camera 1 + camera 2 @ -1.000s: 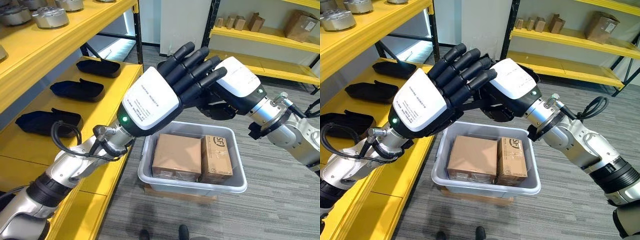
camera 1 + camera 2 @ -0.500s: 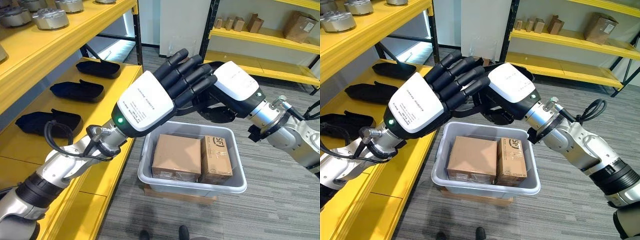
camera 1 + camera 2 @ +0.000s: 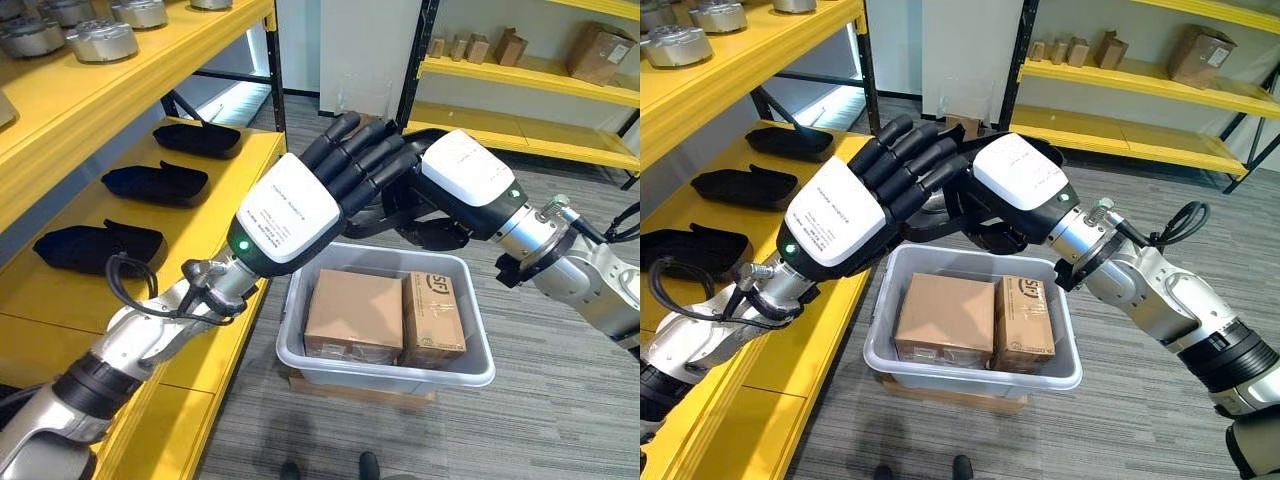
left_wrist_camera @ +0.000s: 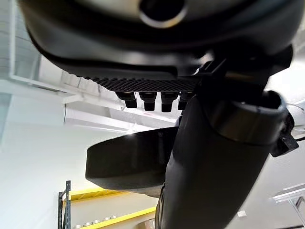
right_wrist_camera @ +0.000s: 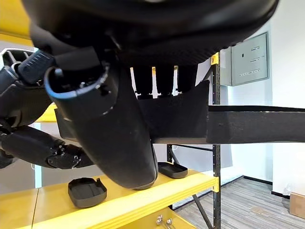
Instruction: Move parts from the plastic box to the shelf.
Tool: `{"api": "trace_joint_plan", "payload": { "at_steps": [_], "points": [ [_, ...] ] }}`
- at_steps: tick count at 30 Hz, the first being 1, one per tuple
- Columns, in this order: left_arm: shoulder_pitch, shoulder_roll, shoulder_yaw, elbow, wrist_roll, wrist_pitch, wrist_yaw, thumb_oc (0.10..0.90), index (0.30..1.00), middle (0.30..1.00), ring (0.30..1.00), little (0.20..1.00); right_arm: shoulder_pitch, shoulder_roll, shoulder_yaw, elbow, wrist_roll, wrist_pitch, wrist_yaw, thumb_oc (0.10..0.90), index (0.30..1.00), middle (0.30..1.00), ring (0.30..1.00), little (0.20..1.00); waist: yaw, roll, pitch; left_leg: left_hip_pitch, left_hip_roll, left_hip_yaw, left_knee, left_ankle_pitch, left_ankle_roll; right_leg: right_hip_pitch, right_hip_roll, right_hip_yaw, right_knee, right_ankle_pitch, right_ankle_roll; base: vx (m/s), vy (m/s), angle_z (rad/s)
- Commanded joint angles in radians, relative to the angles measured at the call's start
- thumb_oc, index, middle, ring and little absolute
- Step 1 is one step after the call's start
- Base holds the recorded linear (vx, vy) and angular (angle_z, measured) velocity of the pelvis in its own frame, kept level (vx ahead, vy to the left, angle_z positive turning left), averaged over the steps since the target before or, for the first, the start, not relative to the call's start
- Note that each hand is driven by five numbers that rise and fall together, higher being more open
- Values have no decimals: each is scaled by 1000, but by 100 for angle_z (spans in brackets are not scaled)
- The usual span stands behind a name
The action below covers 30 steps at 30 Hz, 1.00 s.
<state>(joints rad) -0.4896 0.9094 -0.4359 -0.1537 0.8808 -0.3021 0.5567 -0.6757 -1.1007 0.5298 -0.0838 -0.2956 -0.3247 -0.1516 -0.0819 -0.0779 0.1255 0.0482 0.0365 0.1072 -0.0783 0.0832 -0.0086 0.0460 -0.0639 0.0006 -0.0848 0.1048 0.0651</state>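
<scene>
From the left eye view, I see both hands have barely moved over the last second, still above the grey plastic box (image 3: 385, 365). I take that to mean a handover is under way and the left hand closing on the part comes next. My left hand (image 3: 300, 200) has its fingers straight and laid over the right hand (image 3: 465, 180). Between and below them sits a black moulded part (image 3: 425, 232), well above the box. Two cardboard cartons (image 3: 355, 312) lie in the box beneath the hands.

In the right eye view, the pair reads the same. The left hand's straight fingers (image 3: 915, 165) press across the front of the right hand, and the part's dark rim (image 3: 985, 238) shows under the right palm. Three matching black parts (image 3: 745, 185) already lie on the shelf, beyond the left hand's back, so there is a row to extend.

In the left wrist view, the fingers (image 4: 147, 99) run straight, only their tips showing past the palm. The thumb (image 4: 214, 157) stands out wide, resting against the black part (image 4: 126, 164). I call this hand flat and supporting, not clenched.

In the right wrist view, the thumb (image 5: 105, 129) curls under and the fingers (image 5: 162, 81) come down over the part's black wall (image 5: 176, 117), pinching it. The left hand's fingers (image 5: 33, 143) show beside the thumb, and the shelf lies just past the hand.
</scene>
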Motion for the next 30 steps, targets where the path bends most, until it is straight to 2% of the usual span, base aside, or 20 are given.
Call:
{"api": "trace_joint_plan", "payload": {
  "at_steps": [1, 2, 3, 4, 5, 11, 30],
  "points": [
    [-78, -22, 6, 62, -35, 55, 60, 900, 1000, 1000, 1000, 1000, -62, 29, -104, -5, 23, 0, -85, 400, 300, 300, 300, 300, 8, -24, -132, 37, 90, -13, -9, -90, -51, 48, -80, 10, 46, -114, 97, 0, 0, 0],
    [-80, -31, 0, 69, -35, 58, 59, 900, 1000, 1000, 1000, 1000, -63, 33, -104, -5, 24, 1, -86, 400, 300, 300, 300, 300, 7, -24, -131, 37, 90, -13, -9, -90, -50, 47, -80, 11, 47, -113, 96, 1, -3, -5],
    [-83, -38, -3, 75, -37, 59, 58, 625, 616, 616, 616, 616, -63, 35, -104, -4, 25, 2, -87, 400, 300, 300, 300, 300, 6, -24, -131, 37, 91, -13, -9, -90, -50, 47, -80, 12, 47, -113, 96, 34, 1, -6],
    [-83, -43, -5, 77, -39, 59, 57, 482, 415, 415, 415, 415, -63, 36, -106, -4, 25, 3, -86, 400, 300, 300, 300, 300, 5, -24, -133, 41, 90, -14, -9, -99, -51, 52, -80, 12, 46, -120, 97, 35, 1, -6],
    [-87, -50, -9, 81, -36, 61, 58, 400, 300, 300, 300, 300, -65, 38, -104, -3, 25, 3, -87, 400, 300, 300, 300, 300, 4, -25, -134, 42, 90, -13, -9, -99, -51, 52, -80, 12, 45, -120, 97, 5, 0, -4],
    [-131, -67, -51, 112, -36, 61, 46, 400, 300, 300, 300, 300, -84, 53, -91, -2, 29, 3, -83, 400, 300, 300, 300, 300, 0, -24, -134, 42, 90, -8, -9, -99, -51, 50, -81, 16, 45, -119, 97, 5, 1, -2],
    [-119, -50, -17, 108, -28, 72, 59, 400, 300, 300, 300, 300, -62, 68, -123, -13, 35, 4, -83, 400, 300, 300, 300, 300, 1, -23, -135, 41, 91, -10, -9, -91, -50, 47, -77, 18, 50, -115, 94, 2, 0, 0]
  ]
}}
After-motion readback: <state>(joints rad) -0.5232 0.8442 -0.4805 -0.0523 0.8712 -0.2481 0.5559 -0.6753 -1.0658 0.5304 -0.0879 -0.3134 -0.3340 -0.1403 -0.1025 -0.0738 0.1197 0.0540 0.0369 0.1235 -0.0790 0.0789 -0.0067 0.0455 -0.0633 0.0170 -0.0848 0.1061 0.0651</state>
